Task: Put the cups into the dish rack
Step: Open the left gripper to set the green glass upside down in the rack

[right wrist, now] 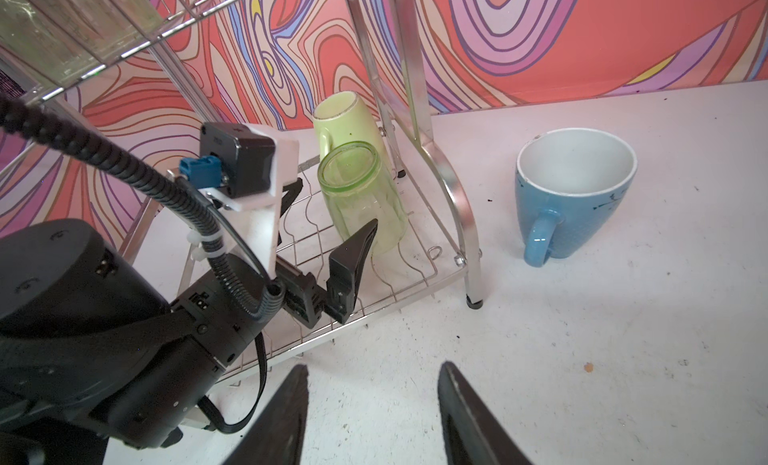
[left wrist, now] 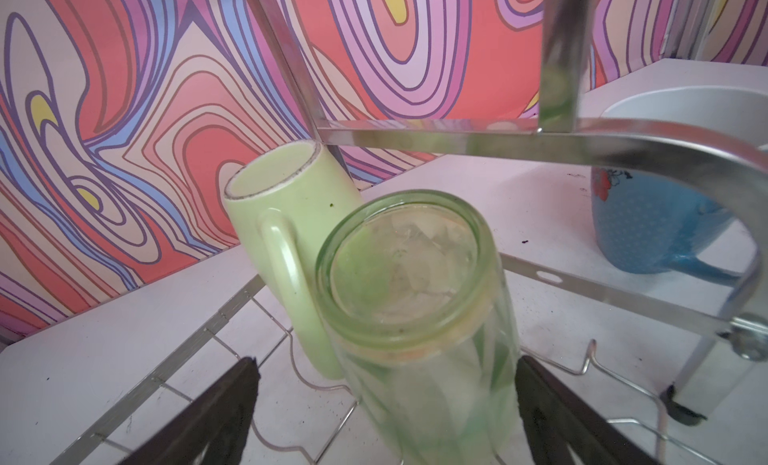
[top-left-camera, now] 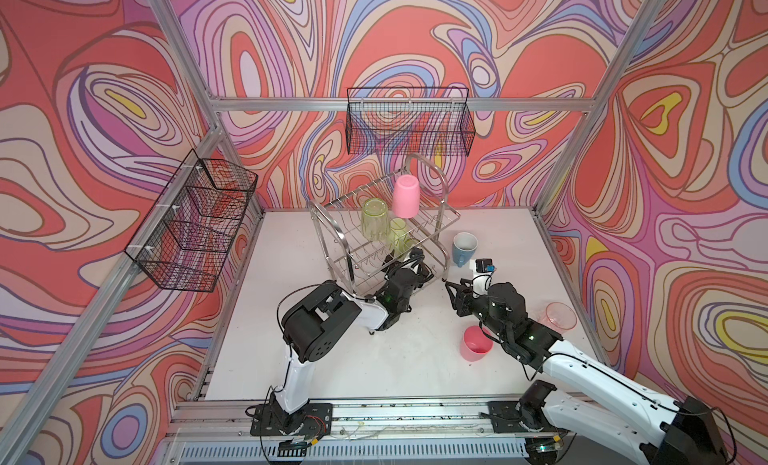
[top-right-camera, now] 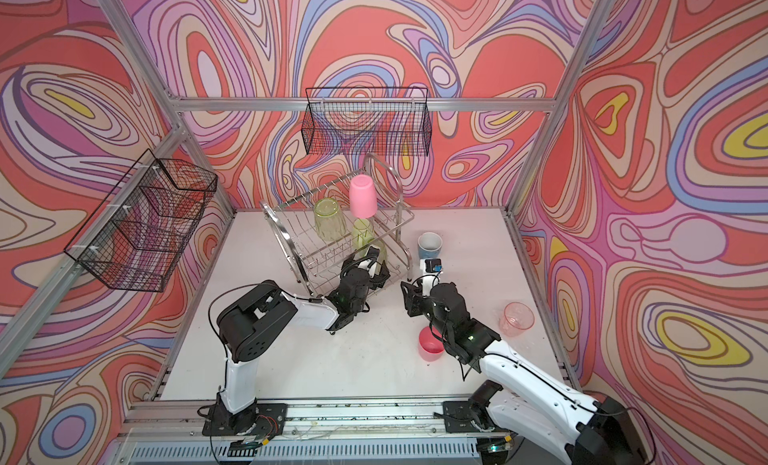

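four cups (top-left-camera: 406, 196) in dish rack (left wrist: 457, 138), three on table (top-left-camera: 374, 359)

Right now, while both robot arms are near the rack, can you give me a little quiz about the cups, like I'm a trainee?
1. True or false: the blue mug stands on the table, outside the dish rack.
2. How many cups sit in the rack?
3. Which cup is between the fingers of the left pincer?
A. a clear pinkish cup
B. a clear green cup
C. the blue mug

Key:
1. True.
2. Four, two on each tier.
3. B. The pincer is open around it on the lower tier.
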Controlling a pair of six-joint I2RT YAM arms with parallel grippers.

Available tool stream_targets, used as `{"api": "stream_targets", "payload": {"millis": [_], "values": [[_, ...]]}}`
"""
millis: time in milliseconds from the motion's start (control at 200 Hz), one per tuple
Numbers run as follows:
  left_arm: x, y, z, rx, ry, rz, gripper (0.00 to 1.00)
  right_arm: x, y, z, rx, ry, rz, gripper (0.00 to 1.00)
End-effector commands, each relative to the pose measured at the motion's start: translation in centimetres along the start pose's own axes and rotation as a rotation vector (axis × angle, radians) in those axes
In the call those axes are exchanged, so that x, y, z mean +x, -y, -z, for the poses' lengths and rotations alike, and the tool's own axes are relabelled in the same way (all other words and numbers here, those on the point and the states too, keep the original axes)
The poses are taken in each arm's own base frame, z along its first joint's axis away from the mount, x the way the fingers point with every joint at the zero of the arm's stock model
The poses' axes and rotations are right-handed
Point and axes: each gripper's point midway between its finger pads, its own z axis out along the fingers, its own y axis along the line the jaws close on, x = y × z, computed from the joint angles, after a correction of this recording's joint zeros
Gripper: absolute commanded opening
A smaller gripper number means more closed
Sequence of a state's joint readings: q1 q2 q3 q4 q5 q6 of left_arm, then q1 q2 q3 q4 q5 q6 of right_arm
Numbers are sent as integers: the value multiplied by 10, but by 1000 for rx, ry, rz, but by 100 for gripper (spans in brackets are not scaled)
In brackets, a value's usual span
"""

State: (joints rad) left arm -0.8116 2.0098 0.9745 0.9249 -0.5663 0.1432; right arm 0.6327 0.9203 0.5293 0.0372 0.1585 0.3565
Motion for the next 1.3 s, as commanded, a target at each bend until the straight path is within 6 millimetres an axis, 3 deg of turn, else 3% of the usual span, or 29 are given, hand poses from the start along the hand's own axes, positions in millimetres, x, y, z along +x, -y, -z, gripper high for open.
{"api": "stream_targets", "payload": {"millis": [0,185,636,1062,1292], "values": [[-23,-8,0,-5,31,85,99,-6,-5,1,-20,16,4,52],[-26,-10,4,18,-13,249,99,-7,-6,2,-25,18,4,52],[-7,-5,9,33,-131,505,98,-9,-7,3,-29,21,7,52],[-24,-5,18,61,-176,681,97,-7,-5,6,-29,27,0,51],[-33,2,28,76,-174,653,97,-8,-5,10,-34,35,-4,52]]}}
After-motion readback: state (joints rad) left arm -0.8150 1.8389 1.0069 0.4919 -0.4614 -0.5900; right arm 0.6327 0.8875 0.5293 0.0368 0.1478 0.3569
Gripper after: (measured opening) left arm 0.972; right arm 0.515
